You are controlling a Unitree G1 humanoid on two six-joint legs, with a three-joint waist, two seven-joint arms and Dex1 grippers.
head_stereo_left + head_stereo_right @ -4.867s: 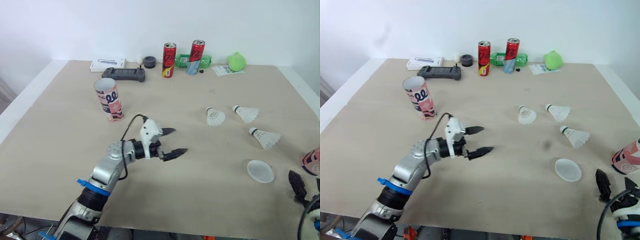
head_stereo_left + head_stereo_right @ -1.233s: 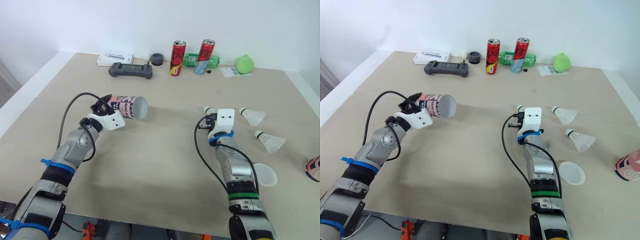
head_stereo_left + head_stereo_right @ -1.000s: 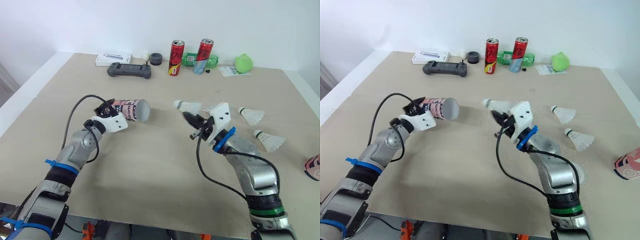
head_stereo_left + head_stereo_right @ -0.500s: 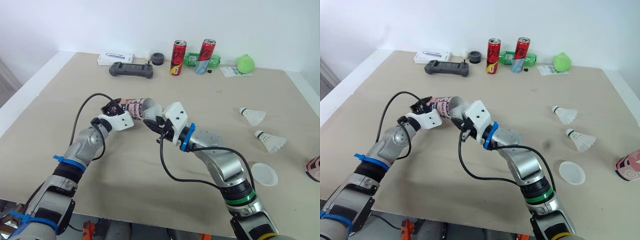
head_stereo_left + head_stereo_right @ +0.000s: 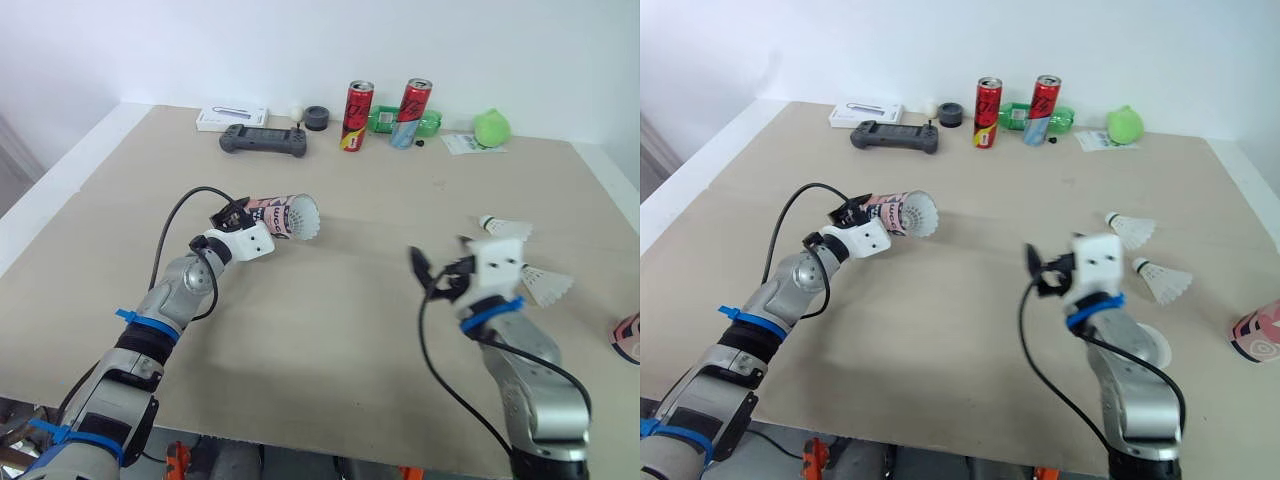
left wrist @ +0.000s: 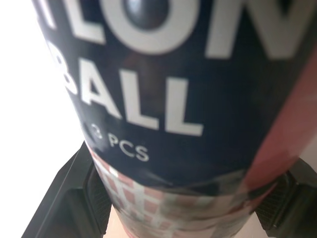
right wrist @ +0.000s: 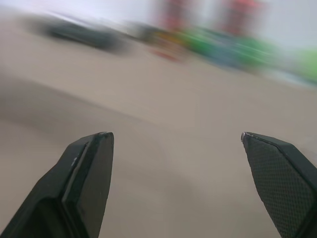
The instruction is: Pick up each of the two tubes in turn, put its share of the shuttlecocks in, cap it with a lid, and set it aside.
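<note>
The right hand [image 5: 427,274] had pulled back from the tube to the near right part of the counter [image 5: 330,330], and it hung above the surface with its fingers spread wide and nothing between them; half a second earlier it had been pressed to the tube's mouth. Just beyond it two shuttlecocks [image 5: 1130,228] [image 5: 1165,277] lay on their sides, close together, and the second tube [image 5: 1254,330] stood at the counter's right edge, well apart from everything else.

Further in, on the left, the left hand [image 5: 240,218] was clamped around the first tube [image 5: 272,214], held off the counter and roughly level with its open end facing right. A shuttlecock [image 5: 303,216] now sat in that mouth, its white feather skirt still showing at the rim, where the opening had been bare a second earlier.

So the first shuttlecock looked delivered, though perhaps not fully seated. The two on the counter were presumably still to be shared out before any capping.

Along the far edge stood two red cans [image 5: 354,115], a dark controller [image 5: 262,143] and other clutter, untouched.
</note>
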